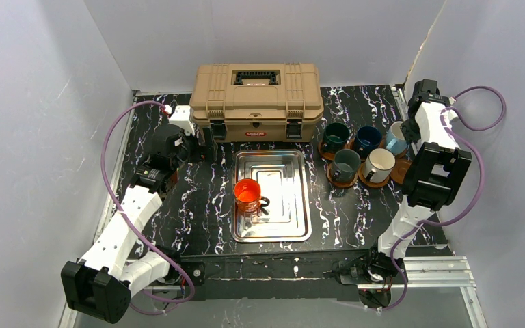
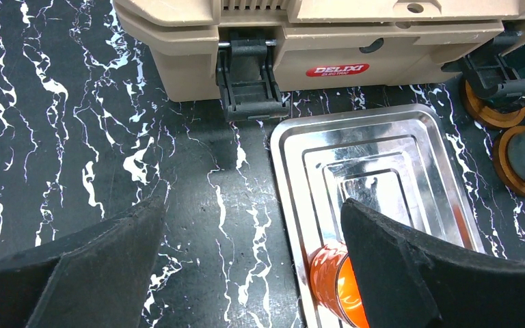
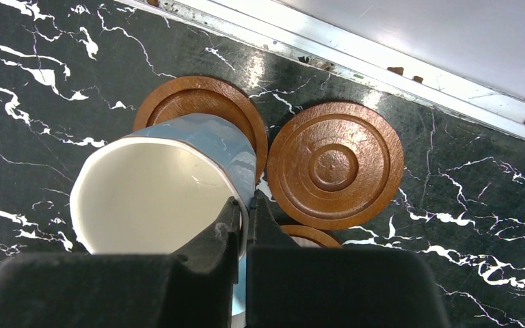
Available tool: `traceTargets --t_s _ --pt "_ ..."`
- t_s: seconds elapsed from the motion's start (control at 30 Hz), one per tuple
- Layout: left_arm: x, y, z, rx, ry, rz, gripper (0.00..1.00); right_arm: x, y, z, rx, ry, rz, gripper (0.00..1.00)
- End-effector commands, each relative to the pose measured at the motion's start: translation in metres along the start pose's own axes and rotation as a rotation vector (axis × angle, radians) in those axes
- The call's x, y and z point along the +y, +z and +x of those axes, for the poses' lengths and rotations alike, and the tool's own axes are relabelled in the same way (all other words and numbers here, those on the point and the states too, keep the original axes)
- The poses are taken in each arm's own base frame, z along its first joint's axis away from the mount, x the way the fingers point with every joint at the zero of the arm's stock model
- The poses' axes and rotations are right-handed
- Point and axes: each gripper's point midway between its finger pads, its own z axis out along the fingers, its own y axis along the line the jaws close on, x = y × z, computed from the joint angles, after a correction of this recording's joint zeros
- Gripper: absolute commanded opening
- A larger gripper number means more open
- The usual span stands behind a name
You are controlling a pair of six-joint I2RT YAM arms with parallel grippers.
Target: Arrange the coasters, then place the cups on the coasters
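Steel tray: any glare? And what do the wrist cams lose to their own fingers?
Top external: tray shows bright sheen plus an orange tint by the orange cup. Left wrist: tray glares white; dark left fingers fill the lower corners, hiding part of that cup. Right wrist: right fingers block the bottom edge; bare coaster shines but is sharp.

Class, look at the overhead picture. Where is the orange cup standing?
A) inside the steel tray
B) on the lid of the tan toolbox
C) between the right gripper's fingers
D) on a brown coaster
A: the orange cup stands upright inside the steel tray, in front of the tan toolbox; the right gripper is shut on the light blue cup instead.
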Motion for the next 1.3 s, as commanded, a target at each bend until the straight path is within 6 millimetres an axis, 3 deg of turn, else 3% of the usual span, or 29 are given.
traceTargets --t_s 0.0,0.53,1.13,1.27 --pt "-0.0039 -0.0041 -0.0105 -0.015 0.014 0.01 0.98 0.0012 -0.0009 -0.0134 -0.054 0.055 -0.002 0.01" --pt "-0.0044 -0.0042 -0.0104 -0.015 0.016 0.012 0.98 0.0027 0.0071 -0.0067 -0.034 0.052 0.0 0.01" --pt "-0.0059 -0.0056 -0.012 -0.021 0.019 0.015 0.98 0.0092 0.0046 -0.0075 -0.028 0.038 -0.037 0.3" --pt "-0.0066 -0.0056 -0.0119 -0.021 0.019 0.017 0.98 0.0079 0.0017 -0.0101 -0.039 0.039 -0.036 0.43"
